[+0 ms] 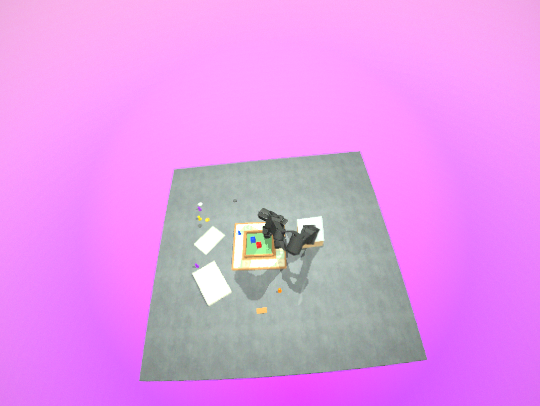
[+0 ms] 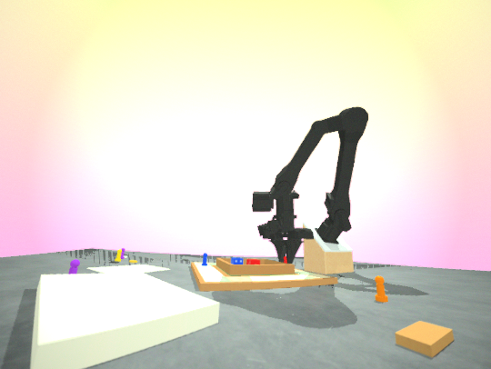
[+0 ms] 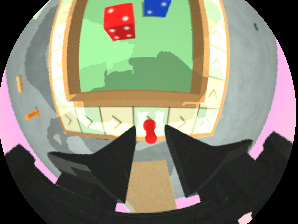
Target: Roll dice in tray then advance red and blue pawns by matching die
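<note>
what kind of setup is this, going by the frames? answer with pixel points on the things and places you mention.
Looks like a robot test area set up for a board game: a square track board (image 1: 239, 264) (image 2: 268, 284) around a tray (image 1: 259, 256) (image 2: 259, 270) (image 3: 135, 96) holding two dice, and a black arm (image 1: 296, 243) (image 2: 347, 168) mounted beside it.

In the wrist view, the top edge is cutting off the blue die (image 3: 157, 7) and the tray (image 3: 135, 98). In the top view, the arm (image 1: 276, 233) is hiding the red pawn and part of the board (image 1: 239, 265).
</note>
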Controlling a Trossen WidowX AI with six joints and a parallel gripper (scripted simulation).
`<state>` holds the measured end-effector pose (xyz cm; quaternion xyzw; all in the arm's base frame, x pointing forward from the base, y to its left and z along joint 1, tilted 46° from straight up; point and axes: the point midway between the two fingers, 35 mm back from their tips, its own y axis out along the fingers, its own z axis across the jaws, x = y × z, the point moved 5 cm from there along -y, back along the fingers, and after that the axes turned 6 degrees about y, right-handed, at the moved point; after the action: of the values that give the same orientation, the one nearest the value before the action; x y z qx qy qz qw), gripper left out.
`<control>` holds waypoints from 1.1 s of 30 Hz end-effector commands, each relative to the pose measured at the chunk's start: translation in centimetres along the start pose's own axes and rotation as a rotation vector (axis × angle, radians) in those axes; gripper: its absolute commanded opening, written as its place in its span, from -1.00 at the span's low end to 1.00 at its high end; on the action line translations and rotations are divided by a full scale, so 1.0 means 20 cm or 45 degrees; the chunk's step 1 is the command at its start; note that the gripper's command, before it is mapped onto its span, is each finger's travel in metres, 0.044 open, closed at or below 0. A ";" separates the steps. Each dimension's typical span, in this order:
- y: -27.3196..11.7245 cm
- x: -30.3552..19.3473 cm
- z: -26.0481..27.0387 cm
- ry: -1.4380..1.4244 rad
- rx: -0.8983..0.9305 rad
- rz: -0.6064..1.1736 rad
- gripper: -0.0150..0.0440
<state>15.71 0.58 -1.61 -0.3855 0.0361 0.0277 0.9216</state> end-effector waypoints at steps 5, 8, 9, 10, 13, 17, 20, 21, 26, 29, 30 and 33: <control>0.01 0.00 0.00 0.011 0.007 0.000 -0.33; 0.01 0.00 0.00 0.011 0.007 0.000 -0.39; 0.01 0.00 0.00 0.011 0.007 0.000 -0.42; 0.01 0.00 0.00 0.011 0.007 0.000 -0.44; 0.01 0.00 0.00 0.011 0.007 0.000 -0.49; -0.06 0.02 -0.01 0.012 0.000 -0.002 -0.49; -0.14 0.04 -0.02 0.014 -0.007 -0.004 -0.49; -0.16 0.04 -0.02 0.014 -0.008 -0.005 -0.49; -0.31 0.05 -0.02 0.014 -0.014 -0.005 -0.49; -0.40 0.05 -0.02 0.014 -0.015 -0.005 -0.49; -0.43 0.05 -0.02 0.013 -0.014 -0.004 -0.49; -0.52 0.03 -0.01 0.013 -0.010 -0.002 -0.49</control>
<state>17.20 -5.75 4.17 -0.3864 0.0460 0.0245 0.9209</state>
